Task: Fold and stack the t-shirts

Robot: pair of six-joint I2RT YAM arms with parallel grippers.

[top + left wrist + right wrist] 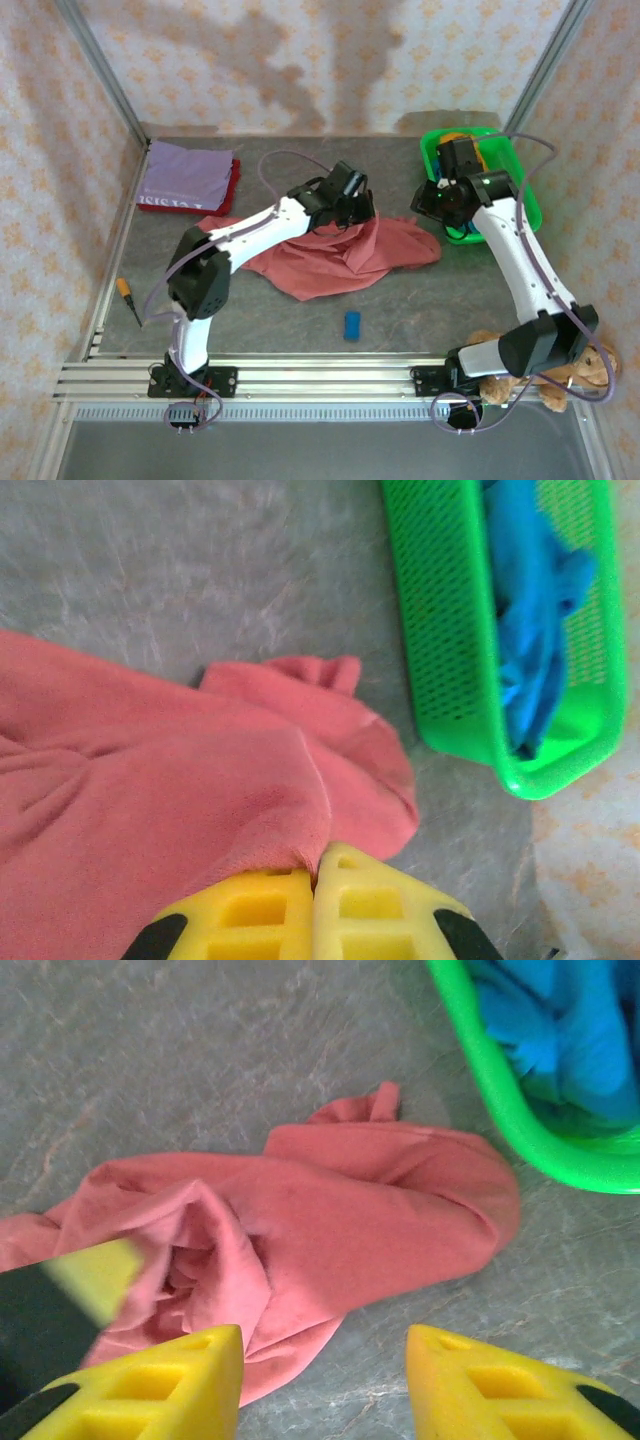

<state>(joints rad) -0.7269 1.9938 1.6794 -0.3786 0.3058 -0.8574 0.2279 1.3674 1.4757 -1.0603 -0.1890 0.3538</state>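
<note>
**Pinching the pink shirt (330, 262)**

Pink shirt's crumpled right by both grippers. Left gripper (315, 868) is clamped on a fold of it, fingers pressed together. Right gripper (320, 1380) is spread wide, holding nothing, cloth just ahead of its fingertips. Blue shirt (530, 610) sits in the basket (440, 630) beyond. Lilac shirt (185, 172) lies on dark red shirt (233, 185), well left of both.
</note>
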